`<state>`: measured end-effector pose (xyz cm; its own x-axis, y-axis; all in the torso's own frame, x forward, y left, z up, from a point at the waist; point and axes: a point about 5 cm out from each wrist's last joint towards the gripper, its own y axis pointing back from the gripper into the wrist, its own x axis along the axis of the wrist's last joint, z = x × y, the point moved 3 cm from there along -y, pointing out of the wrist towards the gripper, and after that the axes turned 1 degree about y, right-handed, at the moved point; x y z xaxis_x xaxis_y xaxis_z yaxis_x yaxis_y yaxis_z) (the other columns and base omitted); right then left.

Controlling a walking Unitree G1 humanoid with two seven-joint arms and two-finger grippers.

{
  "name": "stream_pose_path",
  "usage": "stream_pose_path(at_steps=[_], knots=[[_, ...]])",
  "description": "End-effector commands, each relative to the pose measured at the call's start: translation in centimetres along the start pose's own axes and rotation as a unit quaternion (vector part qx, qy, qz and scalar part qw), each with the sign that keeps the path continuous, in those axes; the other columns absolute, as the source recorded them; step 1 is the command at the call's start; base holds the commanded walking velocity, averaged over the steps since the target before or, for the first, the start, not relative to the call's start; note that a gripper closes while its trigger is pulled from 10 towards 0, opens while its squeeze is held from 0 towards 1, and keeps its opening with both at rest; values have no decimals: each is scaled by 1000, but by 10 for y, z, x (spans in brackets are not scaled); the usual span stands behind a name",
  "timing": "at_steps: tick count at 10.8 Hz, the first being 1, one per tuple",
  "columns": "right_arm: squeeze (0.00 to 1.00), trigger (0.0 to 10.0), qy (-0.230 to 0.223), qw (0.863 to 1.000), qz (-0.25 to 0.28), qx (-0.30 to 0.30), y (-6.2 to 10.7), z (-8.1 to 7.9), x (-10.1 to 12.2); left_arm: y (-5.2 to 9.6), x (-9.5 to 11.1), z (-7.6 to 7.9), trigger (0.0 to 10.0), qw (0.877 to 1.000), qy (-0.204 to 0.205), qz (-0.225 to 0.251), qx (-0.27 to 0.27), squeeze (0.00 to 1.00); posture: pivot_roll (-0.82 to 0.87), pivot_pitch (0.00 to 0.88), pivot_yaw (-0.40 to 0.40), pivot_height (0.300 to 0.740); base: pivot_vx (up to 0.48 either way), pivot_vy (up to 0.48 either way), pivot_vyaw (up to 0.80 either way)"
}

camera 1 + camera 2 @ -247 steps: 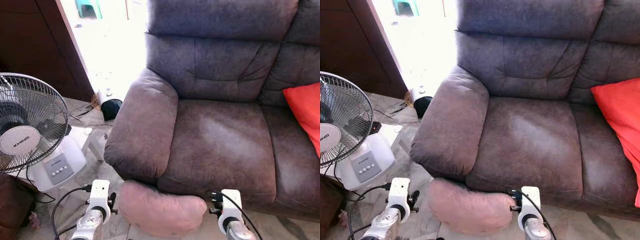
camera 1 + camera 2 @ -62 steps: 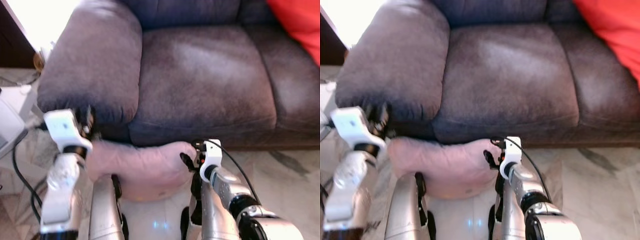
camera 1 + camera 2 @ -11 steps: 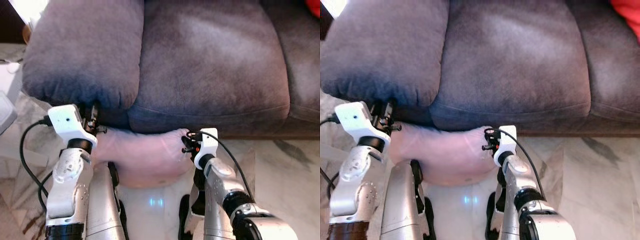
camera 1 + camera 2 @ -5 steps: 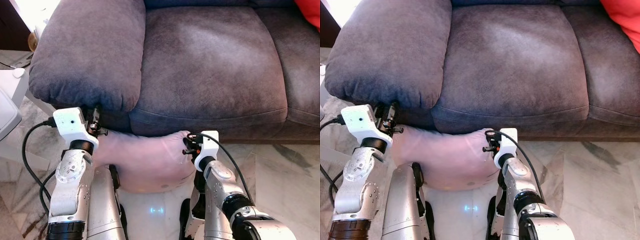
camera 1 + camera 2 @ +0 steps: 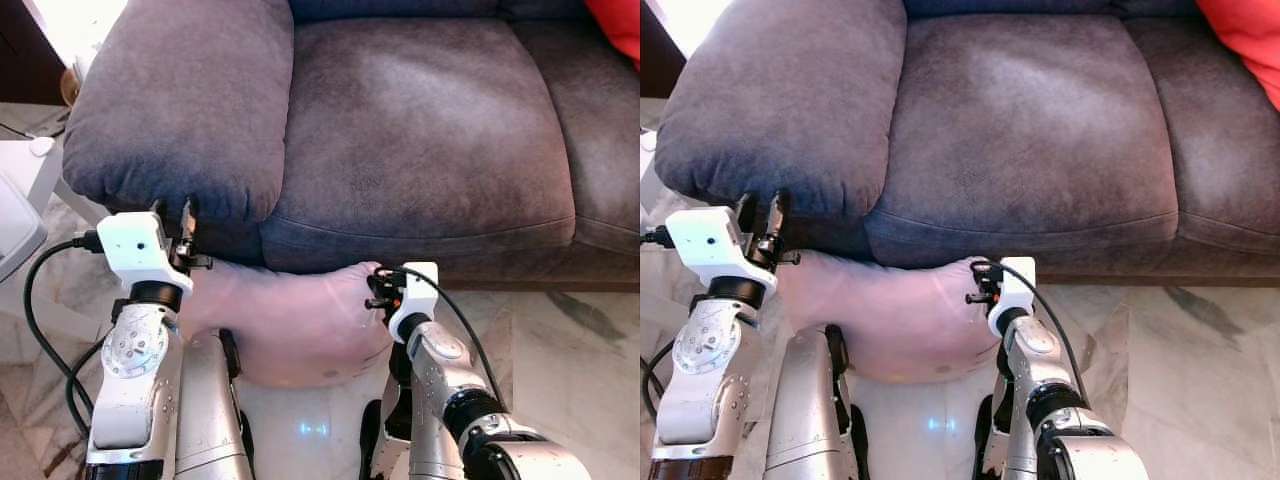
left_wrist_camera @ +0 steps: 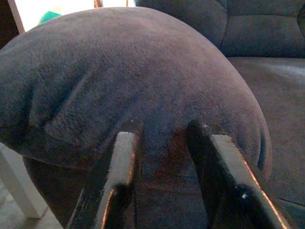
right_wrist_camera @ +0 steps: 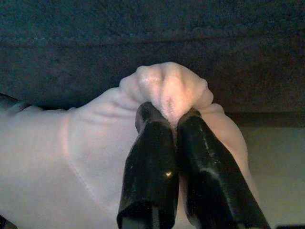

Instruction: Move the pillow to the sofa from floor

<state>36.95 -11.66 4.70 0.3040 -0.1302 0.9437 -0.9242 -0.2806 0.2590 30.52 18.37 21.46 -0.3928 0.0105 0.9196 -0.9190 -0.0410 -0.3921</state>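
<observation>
Daylight from far left, blown out white beyond the sofa (image 5: 420, 150) arm. Head views sharp. Pale glint on floor (image 5: 570, 370) near the legs. Wrist views dim, soft; right one grainy.

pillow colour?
Pale pink pillow, pinched at a corner by the right gripper; clearest in the right wrist view.

We log two silver arms with round jointed segments and dark collars near the base. Each wrist carries a white boxy camera housing; a black cable loops from each housing back along the arm. The left gripper (image 5: 172, 222) and right gripper (image 5: 376, 288) each have two long glossy black fingers (image 7: 151, 157). Small red parts show beside the right housing.
</observation>
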Motion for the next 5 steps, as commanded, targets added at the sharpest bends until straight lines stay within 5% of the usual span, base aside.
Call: stream_pose_path(at_steps=[1, 5], knots=[[0, 10000, 0, 999, 44, -22, 1, 10, 17, 0, 6, -4, 10000, 1000, -10, 10, 5, 0, 247, 224, -27, 486, 0, 0, 0], [0, 10000, -6, 998, 57, -12, 0, 7, 21, -3, 7, -3, 10000, 1000, -10, 13, 2, 0, 247, 214, -23, 495, 0, 0, 0]])
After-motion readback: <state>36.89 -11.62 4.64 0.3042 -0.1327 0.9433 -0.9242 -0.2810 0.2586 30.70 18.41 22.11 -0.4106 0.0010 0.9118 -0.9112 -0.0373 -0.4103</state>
